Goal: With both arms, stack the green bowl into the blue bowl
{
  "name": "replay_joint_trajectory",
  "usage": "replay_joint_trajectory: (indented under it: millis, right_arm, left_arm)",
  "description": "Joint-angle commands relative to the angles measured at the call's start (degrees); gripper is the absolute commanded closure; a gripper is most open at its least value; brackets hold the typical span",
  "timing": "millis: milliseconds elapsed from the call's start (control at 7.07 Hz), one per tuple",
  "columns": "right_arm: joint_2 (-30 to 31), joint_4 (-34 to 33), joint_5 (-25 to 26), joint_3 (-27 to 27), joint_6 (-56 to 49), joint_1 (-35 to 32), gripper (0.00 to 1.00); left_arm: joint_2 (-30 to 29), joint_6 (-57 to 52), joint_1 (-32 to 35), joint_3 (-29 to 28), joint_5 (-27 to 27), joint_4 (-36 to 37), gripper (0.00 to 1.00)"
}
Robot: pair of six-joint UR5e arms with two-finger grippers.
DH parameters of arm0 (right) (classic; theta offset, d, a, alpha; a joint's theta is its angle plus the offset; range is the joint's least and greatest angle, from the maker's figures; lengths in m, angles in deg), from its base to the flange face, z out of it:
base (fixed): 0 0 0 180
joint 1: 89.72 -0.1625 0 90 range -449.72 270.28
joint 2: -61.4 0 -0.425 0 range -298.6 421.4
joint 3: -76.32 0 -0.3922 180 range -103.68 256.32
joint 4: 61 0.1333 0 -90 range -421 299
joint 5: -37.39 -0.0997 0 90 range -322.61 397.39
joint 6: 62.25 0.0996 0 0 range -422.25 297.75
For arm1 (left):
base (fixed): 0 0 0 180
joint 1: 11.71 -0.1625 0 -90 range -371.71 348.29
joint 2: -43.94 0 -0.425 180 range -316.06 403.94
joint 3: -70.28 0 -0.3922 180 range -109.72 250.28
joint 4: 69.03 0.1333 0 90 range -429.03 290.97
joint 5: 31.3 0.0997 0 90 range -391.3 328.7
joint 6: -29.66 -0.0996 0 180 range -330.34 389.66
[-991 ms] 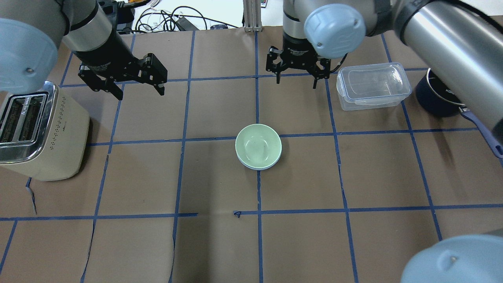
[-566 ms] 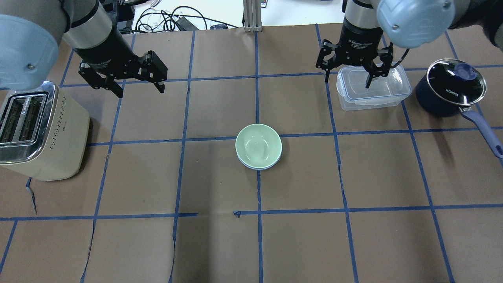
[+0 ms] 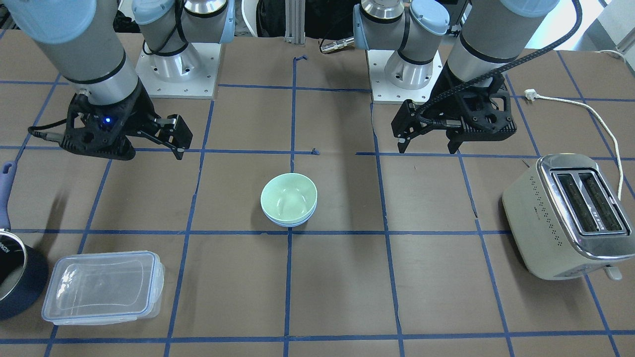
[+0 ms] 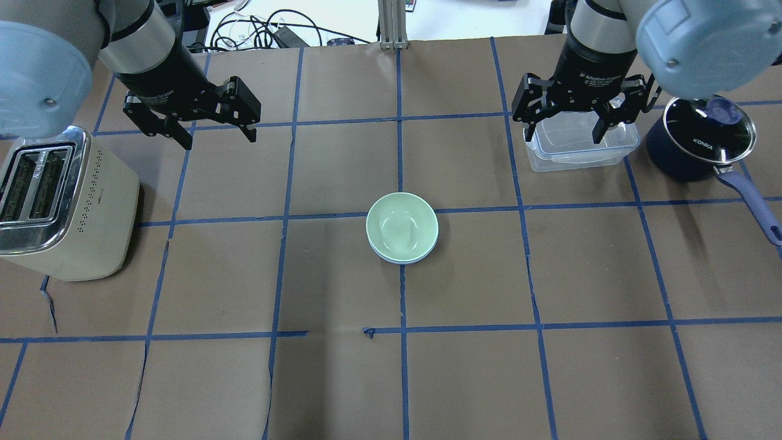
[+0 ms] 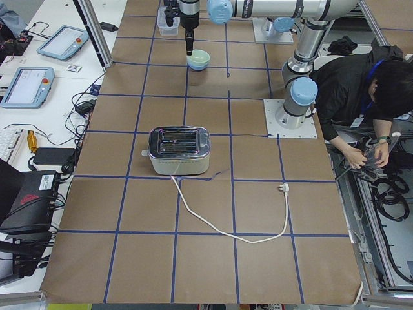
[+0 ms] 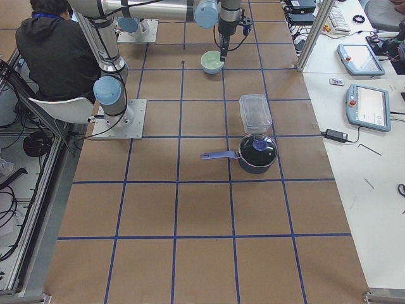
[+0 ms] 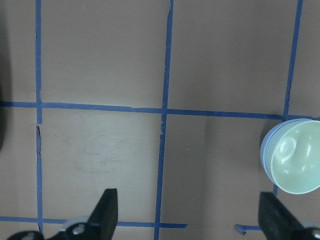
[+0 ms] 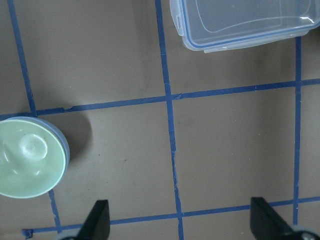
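the brown papered table (image 4: 464,379) carried everything, its blue tape grid marking out squares. the left arm (image 4: 140,43) and the right arm (image 4: 602,30) reached in from their own sides and hung raised over it, well apart from the middle, which read as a parked pose, not a reach. the toaster (image 4: 67,208) sat at the left edge, the lidded saucepan (image 4: 702,137) at the far right, and the clear container (image 4: 574,150) just beside the saucepan; all three lay clear of the centre and seemed to have no part in the job. the left claw (image 4: 219,142) pointed down with its fingers spread wide and nothing between them. the right claw (image 4: 564,139) was likewise spread wide and empty. in the wrist views each camera looked straight down and caught the bowls only at the frame's edge, so neither claw was lined up on them. the green bowl (image 4: 401,225) sat upright at the table's centre, nested inside the blue bowl (image 4: 397,260), of which only a thin rim showed around the near side. judged from that, the stacking looked done, which would explain why both claws were empty.
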Motion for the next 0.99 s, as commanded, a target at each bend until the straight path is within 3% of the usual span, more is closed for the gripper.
replay_joint_trajectory:
  millis: [0,849]
  right_arm:
    - [3.7,-0.1,0.0,-3.1,-3.4,0.2,0.00]
    - [5.9,2.2,0.7,-3.1,-7.3,0.6,0.00]
  left_arm:
    - [0.1,0.0,0.0,0.0,0.1,-0.1,0.00]
    - [0.1,0.0,0.0,0.0,0.0,-0.1,0.00]
